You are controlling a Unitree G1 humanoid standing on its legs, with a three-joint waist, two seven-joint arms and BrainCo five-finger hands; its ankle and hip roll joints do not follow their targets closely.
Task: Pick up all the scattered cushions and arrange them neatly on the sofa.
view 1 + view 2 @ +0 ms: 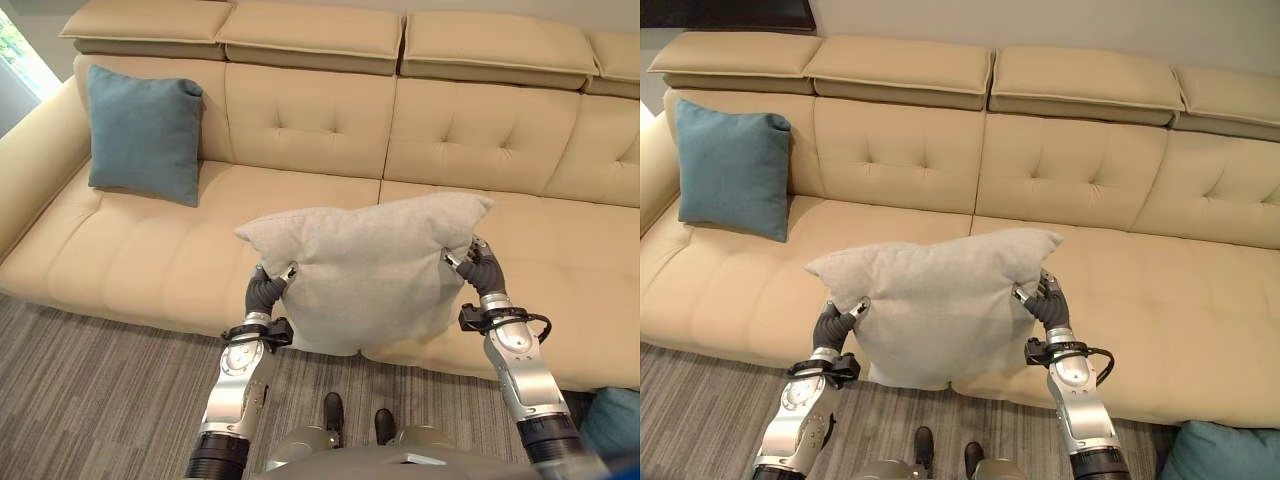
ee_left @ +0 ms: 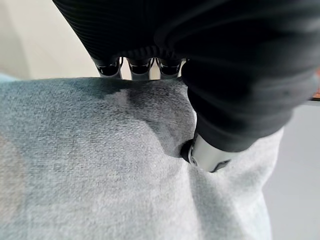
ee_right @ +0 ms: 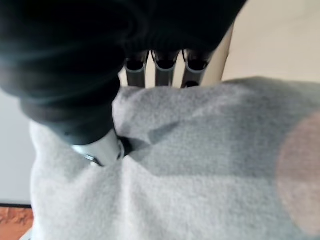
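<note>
I hold a light grey cushion [image 1: 370, 270] upright in the air in front of the beige sofa [image 1: 150, 250], over its front edge. My left hand [image 1: 268, 290] pinches the cushion's left edge, thumb pressed into the cloth [image 2: 207, 155]. My right hand [image 1: 480, 268] pinches the right edge near the upper corner, thumb [image 3: 100, 147] on the fabric. A teal cushion [image 1: 143, 132] leans upright against the backrest at the sofa's left end.
Another teal cushion [image 1: 1225, 452] lies on the striped grey carpet [image 1: 90, 400] at the lower right, beside the sofa front. The sofa's middle and right seats [image 1: 560, 260] are bare. A window shows at the far left.
</note>
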